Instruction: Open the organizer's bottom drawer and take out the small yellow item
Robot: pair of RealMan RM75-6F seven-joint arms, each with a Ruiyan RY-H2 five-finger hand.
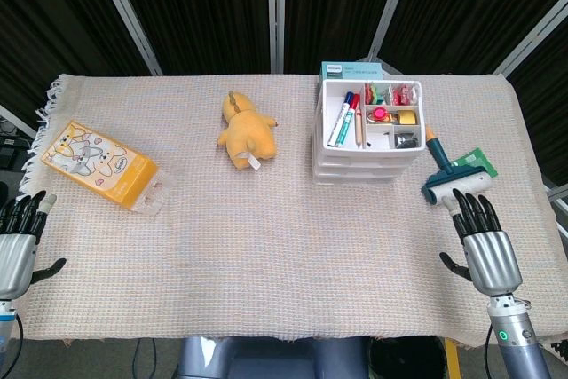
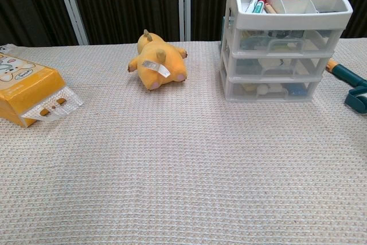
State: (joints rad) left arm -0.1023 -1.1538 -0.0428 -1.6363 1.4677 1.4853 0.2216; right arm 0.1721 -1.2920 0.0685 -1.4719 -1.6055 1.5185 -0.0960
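Surface: a table covered by a beige woven cloth (image 1: pixel 266 219) with a fringed left edge.
Organizer: a white translucent plastic three-drawer organizer (image 2: pixel 281 55) is stood toward the far right of the cloth; all three drawers are seen pushed in.
Top tray: an open compartmented tray is carried on the organizer; capped markers (image 1: pixel 344 117) and small red, pink and yellow oddments are held in it.
Bottom drawer: the lowest clear drawer (image 2: pixel 269 89) is shut; pale and blue shapes are glimpsed through its front, but the small yellow item cannot be told apart there.
Right hand: the grey metal right hand (image 1: pixel 484 246) is held palm down over the near right of the cloth, fingers extended and apart, nothing grasped; it is set well short of the organizer.
Left hand: the grey left hand (image 1: pixel 18 241) is seen at the near left edge, fingers apart, nothing held.
Plush: a yellow soft toy (image 1: pixel 247 133) is laid left of the organizer.
Packet: an orange printed carton (image 1: pixel 99 164) is laid at far left.
Lint roller: a teal handled lint roller is laid right of the organizer, just beyond the right fingertips.
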